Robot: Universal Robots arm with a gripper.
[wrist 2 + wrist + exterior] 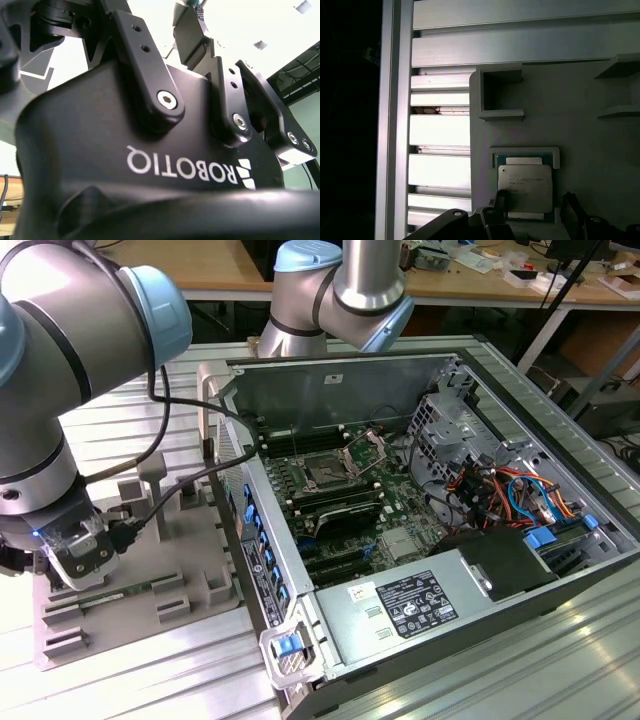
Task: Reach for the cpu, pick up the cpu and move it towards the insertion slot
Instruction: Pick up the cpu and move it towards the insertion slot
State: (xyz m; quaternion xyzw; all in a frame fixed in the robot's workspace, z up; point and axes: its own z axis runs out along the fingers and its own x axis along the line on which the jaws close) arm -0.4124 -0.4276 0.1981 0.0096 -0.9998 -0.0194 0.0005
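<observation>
Fingers [570, 212]: dark, spread apart on either side of the cpu [525, 187], not closed on it. Cpu: lying flat in a square recess of the grey tray [580, 125], on the slatted table [440, 170]. Insertion slot [325, 473]: inside the open computer case [340, 390], well apart, toward the exterior view's right.

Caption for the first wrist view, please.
Open gripper hovers over the cpu seated in the grey tray.
</observation>
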